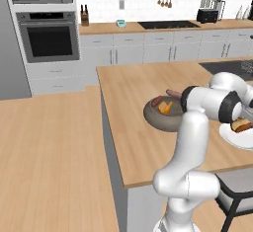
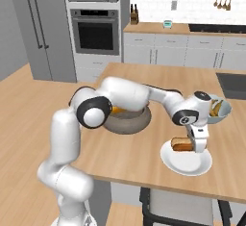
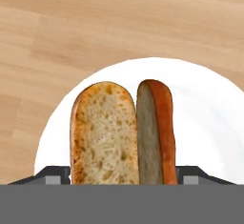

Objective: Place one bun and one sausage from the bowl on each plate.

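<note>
The claw [image 2: 198, 145] hangs straight down over a white plate [image 2: 194, 165], its two dark fingers spread wide and standing either side of the food there; whether they touch it cannot be told. In the hand view the finger tips [image 3: 55, 174] sit at the bottom corners, with the two halves of a split bun lying between them.

One half of the bun [image 3: 101, 132] is long and round-ended, with a pale, porous crumb face and a thin tan crust at the rim. Just beside it, touching along its length, lies the other half: a smooth, glossy orange-brown crust with a duller grey-brown crumb face toward the first half. The plate is round, plain and matte, and rests near the front edge of the island counter [image 2: 139, 160], a flat top of light wood with fine grain lines.

The bowl [image 1: 163, 115] stands on the same counter, well apart from the plate, partly behind the arm. It is wide and squat, dark grey-brown, with thick rounded walls. Inside it show an orange-tan bun piece [image 1: 165, 107] and a reddish sausage end [image 1: 156, 100]; another sausage [image 1: 173, 93] lies at its far rim.

A smaller pale blue-grey bowl [image 2: 218, 110] sits just behind the wrist.
</note>
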Available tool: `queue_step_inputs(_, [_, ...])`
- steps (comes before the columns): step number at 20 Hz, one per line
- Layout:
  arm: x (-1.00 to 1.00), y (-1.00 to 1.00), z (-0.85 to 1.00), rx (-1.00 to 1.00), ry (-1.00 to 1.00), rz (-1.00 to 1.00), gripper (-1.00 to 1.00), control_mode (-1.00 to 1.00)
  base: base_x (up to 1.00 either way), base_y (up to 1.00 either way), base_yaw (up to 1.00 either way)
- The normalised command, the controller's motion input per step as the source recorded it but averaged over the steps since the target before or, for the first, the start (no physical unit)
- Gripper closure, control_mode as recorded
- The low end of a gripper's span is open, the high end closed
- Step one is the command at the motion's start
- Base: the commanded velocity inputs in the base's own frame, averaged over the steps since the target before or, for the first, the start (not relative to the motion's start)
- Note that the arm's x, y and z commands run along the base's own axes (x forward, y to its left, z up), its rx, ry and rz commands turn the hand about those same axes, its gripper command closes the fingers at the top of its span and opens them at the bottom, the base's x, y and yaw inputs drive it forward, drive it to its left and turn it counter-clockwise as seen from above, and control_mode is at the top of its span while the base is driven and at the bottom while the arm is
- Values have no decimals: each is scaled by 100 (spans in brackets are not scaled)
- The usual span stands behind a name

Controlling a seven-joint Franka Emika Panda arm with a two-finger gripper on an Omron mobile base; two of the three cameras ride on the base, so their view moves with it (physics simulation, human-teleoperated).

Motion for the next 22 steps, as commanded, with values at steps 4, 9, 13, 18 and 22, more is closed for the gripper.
queue_step_inputs(4, [0,0,1,0,-1,0,-100,-100,0,0,0])
queue_step_inputs(9, [0,0,14,0,-4,0,-100,-100,0,0,0])
queue_step_inputs(13, [-12,32,98,-2,-32,27,-100,-100,0,0,0])
queue_step_inputs(18, [-11,75,96,-20,-22,55,-100,-100,0,0,0])
queue_step_inputs(22, [-3,80,73,-30,-17,54,-100,-100,0,0,0])
